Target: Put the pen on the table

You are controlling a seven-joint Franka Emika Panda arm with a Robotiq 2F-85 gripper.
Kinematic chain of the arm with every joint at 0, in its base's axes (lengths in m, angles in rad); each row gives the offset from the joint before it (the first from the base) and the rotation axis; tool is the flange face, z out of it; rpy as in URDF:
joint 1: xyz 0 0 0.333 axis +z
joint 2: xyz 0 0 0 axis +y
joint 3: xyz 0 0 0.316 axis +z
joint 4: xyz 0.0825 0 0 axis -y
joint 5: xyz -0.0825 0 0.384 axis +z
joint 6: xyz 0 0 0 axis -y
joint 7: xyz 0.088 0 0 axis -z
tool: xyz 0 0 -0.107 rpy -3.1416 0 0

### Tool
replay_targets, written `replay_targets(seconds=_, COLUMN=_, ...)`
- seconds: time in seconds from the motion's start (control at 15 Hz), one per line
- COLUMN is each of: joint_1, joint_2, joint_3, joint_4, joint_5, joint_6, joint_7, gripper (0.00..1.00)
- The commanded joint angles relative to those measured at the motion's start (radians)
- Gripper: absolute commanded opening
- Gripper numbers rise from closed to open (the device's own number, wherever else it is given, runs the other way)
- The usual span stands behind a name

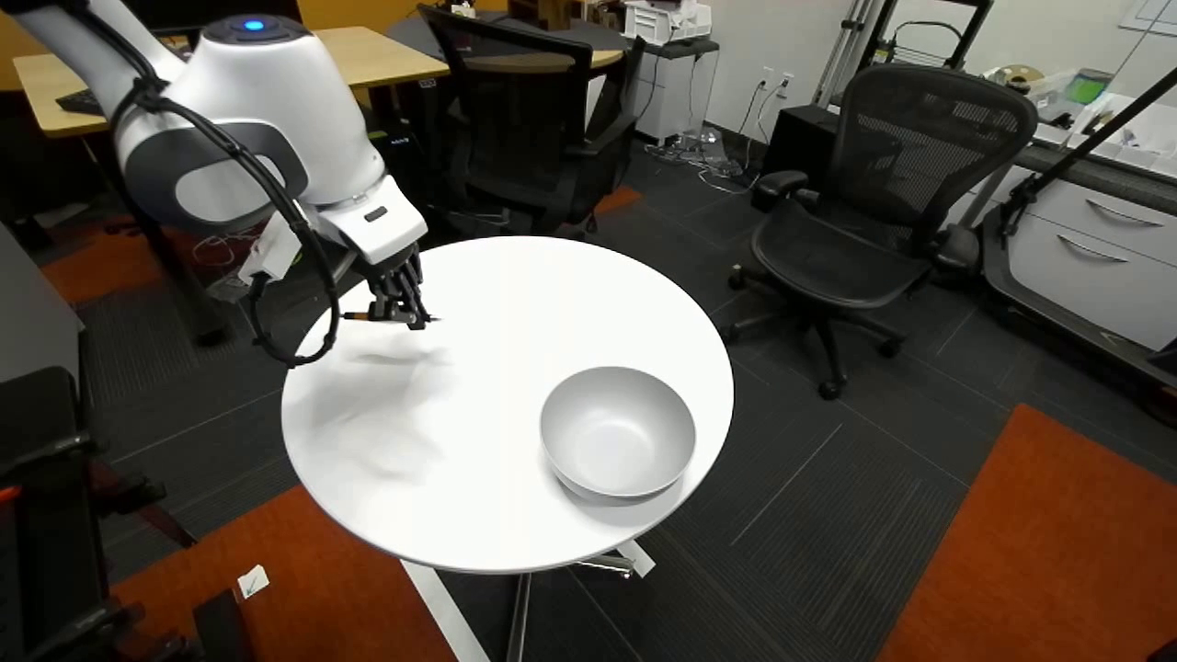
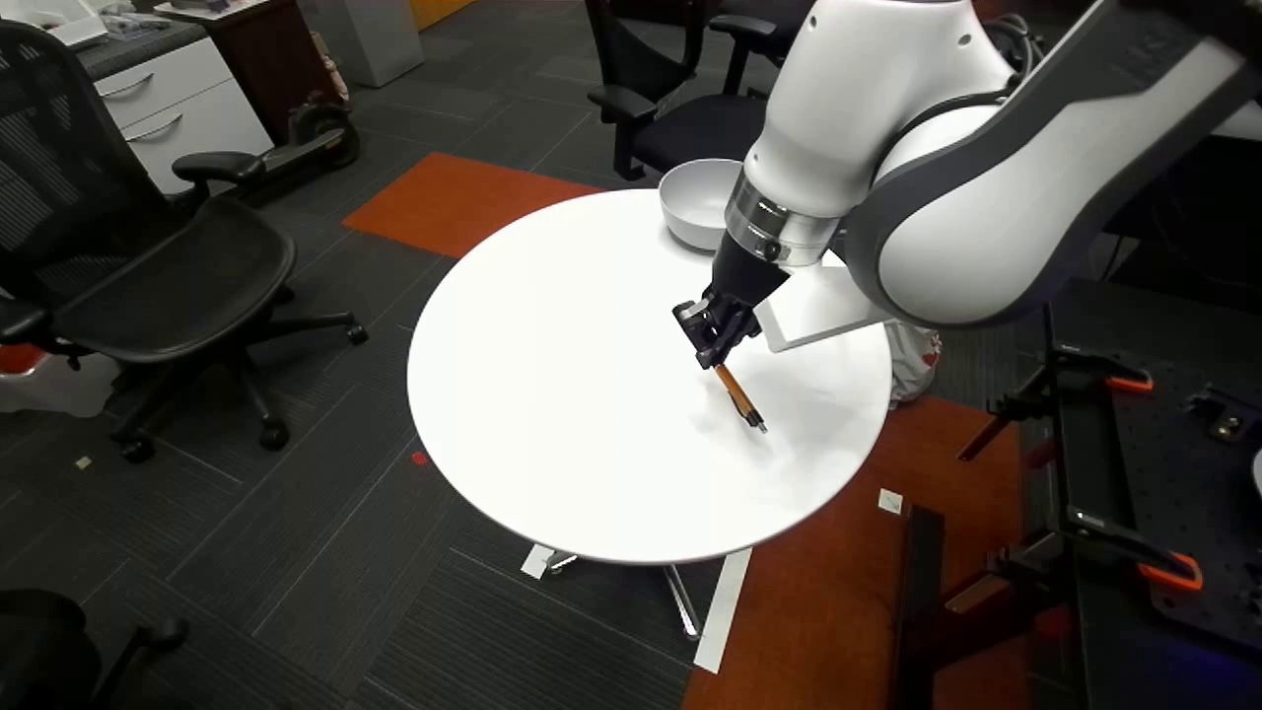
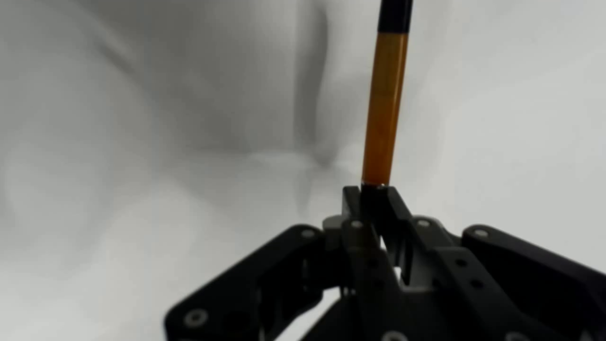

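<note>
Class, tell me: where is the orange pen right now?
In an exterior view, the pen is just right of centre, clasped in the gripper and held above the round white table, with the grey bowl farther back.

Smooth table [image 1: 497,405], matt bowl [image 1: 618,432]

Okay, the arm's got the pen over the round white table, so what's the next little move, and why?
Probably ease the end effector down a little toward the white table. It grips the pen, and in the wrist view a shadow lies apart from the pen, which suggests a gap beneath it. The grey bowl stands away from that spot.
</note>
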Motion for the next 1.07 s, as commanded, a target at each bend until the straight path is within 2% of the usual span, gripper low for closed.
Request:
replay_targets(seconds=0.0, joint_1=-0.020, joint_2=0.031, joint_3=0.044, joint_4=0.043, joint_5=0.045, joint_6=-0.028, joint_7=-0.056, gripper=0.03)
replay_targets(seconds=0.47, joint_1=-0.008, joint_2=0.089, joint_3=0.064, joint_4=0.109, joint_5=0.045, joint_6=-0.071, joint_7=-0.094, gripper=0.03)
replay_targets(seconds=0.6, joint_1=0.005, joint_2=0.101, joint_3=0.051, joint_4=0.127, joint_5=0.037, joint_6=-0.090, joint_7=-0.101, gripper=0.03)
replay_targets(seconds=0.67, joint_1=0.011, joint_2=0.104, joint_3=0.043, joint_4=0.134, joint_5=0.032, joint_6=-0.108, joint_7=-0.101, gripper=0.07)
replay_targets(seconds=0.73, joint_1=0.018, joint_2=0.106, joint_3=0.041, joint_4=0.135, joint_5=0.032, joint_6=-0.115, joint_7=-0.097, gripper=0.38)
replay_targets(seconds=0.8, joint_1=0.018, joint_2=0.106, joint_3=0.043, joint_4=0.135, joint_5=0.033, joint_6=-0.121, joint_7=-0.100, gripper=0.39)
replay_targets(seconds=1.0, joint_1=0.031, joint_2=0.099, joint_3=0.032, joint_4=0.132, joint_5=0.030, joint_6=-0.133, joint_7=-0.094, gripper=0.60)
